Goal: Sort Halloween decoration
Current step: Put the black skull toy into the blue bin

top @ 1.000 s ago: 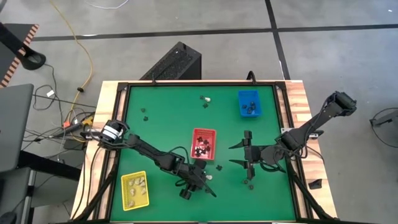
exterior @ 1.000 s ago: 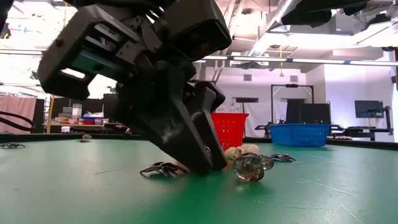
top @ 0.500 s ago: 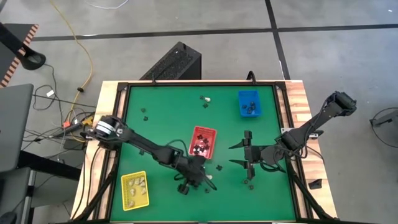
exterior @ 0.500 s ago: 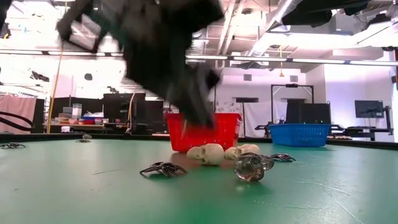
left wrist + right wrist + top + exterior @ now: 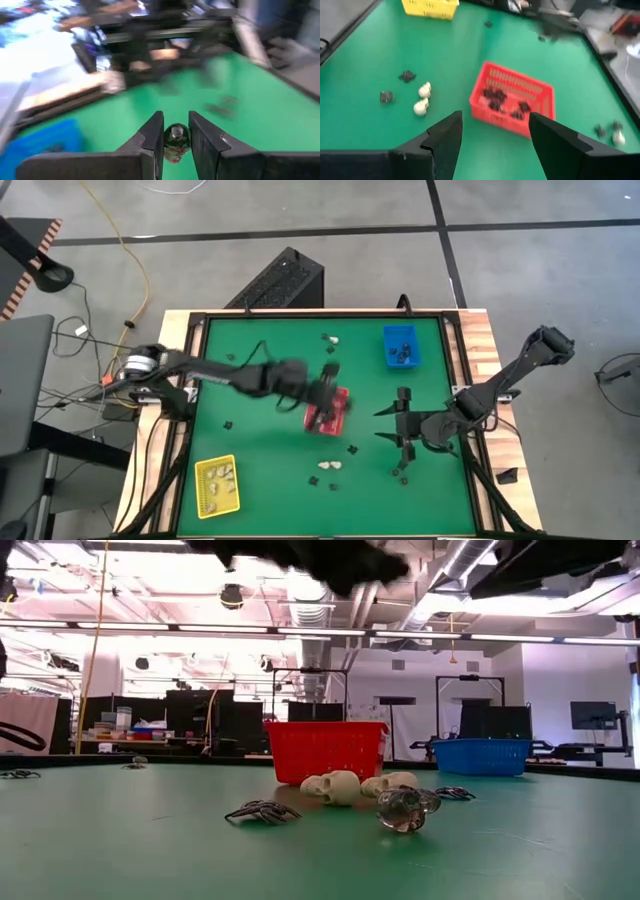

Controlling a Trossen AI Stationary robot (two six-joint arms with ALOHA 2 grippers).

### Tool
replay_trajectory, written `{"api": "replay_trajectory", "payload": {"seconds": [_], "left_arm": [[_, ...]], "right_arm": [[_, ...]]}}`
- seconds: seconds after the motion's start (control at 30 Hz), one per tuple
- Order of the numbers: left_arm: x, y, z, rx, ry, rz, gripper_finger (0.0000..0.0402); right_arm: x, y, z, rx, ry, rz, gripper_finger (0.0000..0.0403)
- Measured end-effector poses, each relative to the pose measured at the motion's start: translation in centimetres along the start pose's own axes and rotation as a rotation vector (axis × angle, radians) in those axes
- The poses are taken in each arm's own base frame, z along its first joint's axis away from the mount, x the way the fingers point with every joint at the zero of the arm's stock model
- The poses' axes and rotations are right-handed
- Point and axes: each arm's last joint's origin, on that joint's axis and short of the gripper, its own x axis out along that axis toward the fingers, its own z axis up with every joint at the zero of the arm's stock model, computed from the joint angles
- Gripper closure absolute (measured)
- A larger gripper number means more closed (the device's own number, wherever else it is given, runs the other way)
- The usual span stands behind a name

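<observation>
High view: left gripper (image 5: 330, 383) above small red plastic basket (image 5: 327, 412) at frame centre; right gripper (image 5: 402, 428) idle at right, fingers spread, empty. Cream skull lumps (image 5: 329, 467) on green worktop (image 5: 260, 440), lower centre.

Low view: skulls, black spider piece (image 5: 262, 811) light, rigid; pinch across body.

Left wrist view: fingers (image 5: 152, 133) clamp small dark glossy decoration (image 5: 175, 142); slippery, likely.
</observation>
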Motion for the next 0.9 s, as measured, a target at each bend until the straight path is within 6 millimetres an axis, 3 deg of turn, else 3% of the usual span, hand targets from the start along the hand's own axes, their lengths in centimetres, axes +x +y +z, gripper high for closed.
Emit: {"api": "replay_trajectory", "payload": {"seconds": [0.17, 0.3, 0.47, 0.63, 0.83, 0.9], "left_arm": [[2.4, 7.7, -5.0, -0.136, -0.096, 0.138, 0.0344], [5.8, 12.7, -8.7, -0.270, -0.105, 0.203, 0.0343], [10.0, 17.1, -9.0, -0.385, -0.170, 0.273, 0.0343], [13.6, 19.3, -10.8, -0.494, -0.054, 0.357, 0.0342], [15.5, 21.0, -10.3, -0.538, 0.020, 0.478, 0.0342], [15.9, 20.7, -11.3, -0.557, 0.037, 0.483, 0.0342]], "right_arm": [[-1.8, -1.3, -0.3, 0.103, 0.068, -0.011, 0.0145], [-3.2, -1.9, -0.7, 0.171, 0.085, -0.003, 0.0145], [-5.1, -2.5, -1.4, 0.240, 0.091, -0.017, 0.0145], [-6.1, -2.9, -1.9, 0.249, 0.065, -0.117, 0.0145], [-6.1, -2.9, -1.9, 0.236, 0.050, -0.156, 0.0145], [-6.0, -2.9, -1.9, 0.233, 0.050, -0.158, 0.0145]]}}
